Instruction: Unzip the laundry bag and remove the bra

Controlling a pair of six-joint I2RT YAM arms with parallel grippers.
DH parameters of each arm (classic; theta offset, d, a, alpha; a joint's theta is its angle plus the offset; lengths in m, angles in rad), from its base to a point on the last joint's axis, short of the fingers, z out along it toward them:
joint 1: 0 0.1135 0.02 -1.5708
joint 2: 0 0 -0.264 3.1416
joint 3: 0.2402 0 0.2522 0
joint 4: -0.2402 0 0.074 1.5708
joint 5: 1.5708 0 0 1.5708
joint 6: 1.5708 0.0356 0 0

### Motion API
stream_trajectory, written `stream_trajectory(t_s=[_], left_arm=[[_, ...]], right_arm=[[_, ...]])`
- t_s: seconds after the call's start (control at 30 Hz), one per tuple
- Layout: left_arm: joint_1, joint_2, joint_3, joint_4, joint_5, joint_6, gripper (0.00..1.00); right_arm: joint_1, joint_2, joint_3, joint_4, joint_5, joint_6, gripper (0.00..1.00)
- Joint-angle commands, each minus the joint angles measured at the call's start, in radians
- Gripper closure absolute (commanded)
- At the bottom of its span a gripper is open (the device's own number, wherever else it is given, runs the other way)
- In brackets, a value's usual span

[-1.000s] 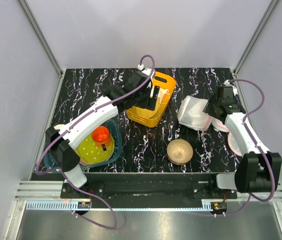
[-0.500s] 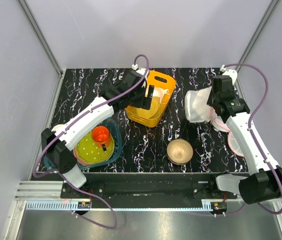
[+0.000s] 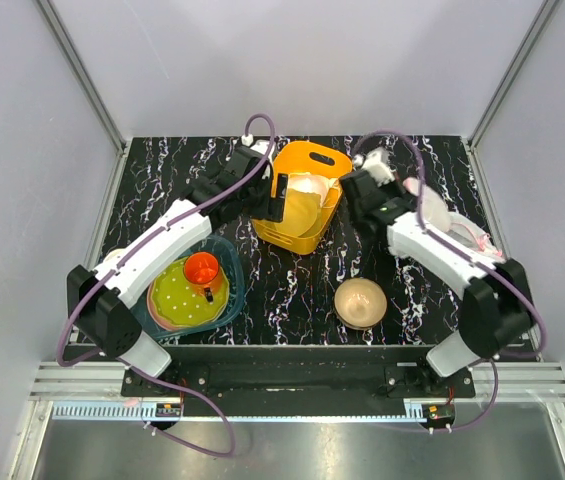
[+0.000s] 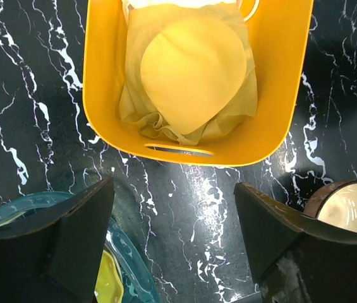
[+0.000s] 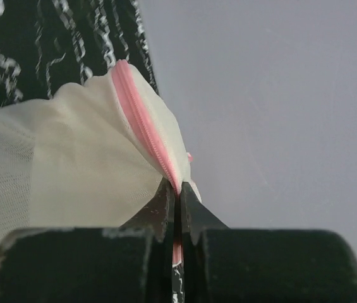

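Currently: thin pinch on the zip trim, slip and drag risks

The right gripper (image 5: 178, 189) is clamped hard on the laundry bag (image 5: 64, 170) at its pink zip trim (image 5: 141, 123). The trim runs up and away from the fingertips, and the mesh body spreads out beyond them to one side. Whether the slider tab sits between the jaws: cannot tell, only the trim edge shows. The bra shows in no view; judged to be inside the bag, unconfirmed.

The left gripper (image 4: 175, 233) stands wide and holds nothing. A yellow basket (image 4: 99, 95) with a pale cloth (image 4: 191, 69) lies just beyond its fingertips. A teal bowl (image 4: 14, 208) is beside one finger and a tan bowl (image 4: 349, 208) beside the other. The bag is nowhere near these fingers.

Risks, as judged:
- Very little material is in the pinch, so a pull may strip the trim out of the jaws.
- If trim rather than slider is held, a pull drags the whole bag and the zip does not open.
- Nothing anchors the bag, so the light mesh may lift or slide along with the arm.
- Slack mesh may bunch at the teeth and jam the slider.
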Motion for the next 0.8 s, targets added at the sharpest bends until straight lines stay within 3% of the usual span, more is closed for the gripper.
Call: stream_trajectory(t_s=[0.0, 0.1, 0.4, 0.77], left_arm=[[0.010, -0.048, -0.027, 0.050, 0.021, -0.011, 0.20], [0.013, -0.043, -0.025, 0.050, 0.017, -0.011, 0.20], [0.014, -0.029, -0.037, 0.053, 0.024, -0.022, 0.20], [0.013, -0.029, -0.028, 0.053, 0.024, -0.022, 0.20]], right_arm=[[0.067, 0.069, 0.022, 0.003, 0.054, 0.108, 1.00], [0.093, 0.120, 0.076, -0.115, -0.056, 0.265, 1.00], [0.148, 0.284, 0.154, -0.249, -0.124, 0.439, 1.00], [0.122, 0.154, 0.098, -0.217, -0.088, 0.406, 1.00]])
